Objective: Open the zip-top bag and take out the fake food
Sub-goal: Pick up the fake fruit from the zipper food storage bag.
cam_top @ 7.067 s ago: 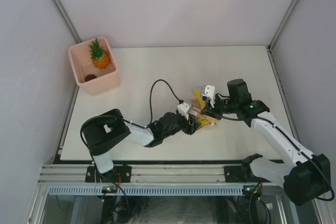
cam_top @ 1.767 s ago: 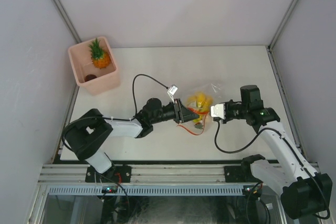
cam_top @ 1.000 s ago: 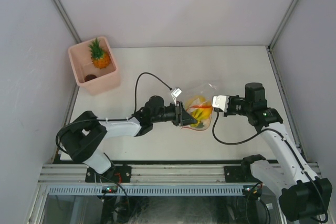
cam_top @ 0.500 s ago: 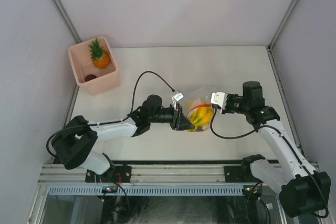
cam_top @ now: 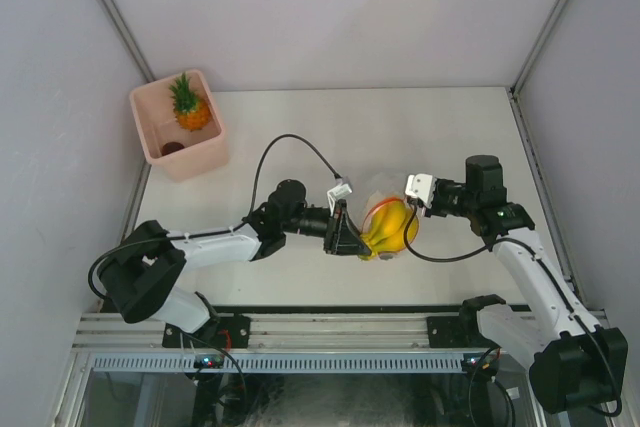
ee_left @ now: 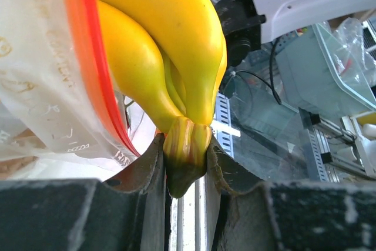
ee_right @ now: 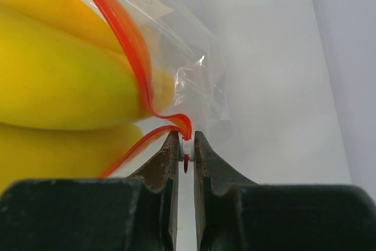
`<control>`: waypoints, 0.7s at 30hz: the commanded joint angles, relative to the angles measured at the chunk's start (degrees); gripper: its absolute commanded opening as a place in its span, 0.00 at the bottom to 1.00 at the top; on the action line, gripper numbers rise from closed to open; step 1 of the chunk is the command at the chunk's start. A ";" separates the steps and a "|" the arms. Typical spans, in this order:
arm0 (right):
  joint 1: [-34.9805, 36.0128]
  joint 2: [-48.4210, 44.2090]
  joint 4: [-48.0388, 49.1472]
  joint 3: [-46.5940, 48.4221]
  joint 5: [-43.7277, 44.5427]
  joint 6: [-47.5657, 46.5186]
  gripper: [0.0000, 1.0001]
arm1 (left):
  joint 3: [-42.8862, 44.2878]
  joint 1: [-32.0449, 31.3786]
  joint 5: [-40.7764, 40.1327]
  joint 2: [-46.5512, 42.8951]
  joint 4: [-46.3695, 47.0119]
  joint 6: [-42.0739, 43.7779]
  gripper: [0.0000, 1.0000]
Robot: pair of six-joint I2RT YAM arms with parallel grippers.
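Farther out now, banana bunch (ee_left: 170, 57) needs a straight pull from stem-pinching left gripper (ee_left: 185, 166), right gripper (ee_right: 186, 151) clamping zip-top bag (ee_right: 194, 51) by its red strip (ee_right: 129, 57).

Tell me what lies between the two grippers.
The banana bunch, partly in the zip-top bag: the left gripper holds its stem, the right gripper pinches the zip strip. The top view shows it.

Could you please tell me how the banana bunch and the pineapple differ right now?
The banana bunch is yellow; the pineapple is orange with a green top. The banana bunch is clamped by its stem in the left gripper, mid-table against the zip-top bag; the pineapple sits in the pink bin at the far-left corner, untouched. Both are toy foods.
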 commanded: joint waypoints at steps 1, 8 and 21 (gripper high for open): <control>0.33 0.43 1.58 -0.24 -3.77 -0.14 0.00 | 2.06 0.06 7.21 -1.60 10.08 2.44 0.00; -1.33 0.32 2.53 -0.17 -7.11 2.68 0.00 | -0.30 0.45 8.09 -1.79 19.16 2.28 0.00; -4.86 1.44 4.00 -0.19 -14.29 7.52 0.00 | -3.19 0.77 9.00 4.17 46.33 -4.87 0.00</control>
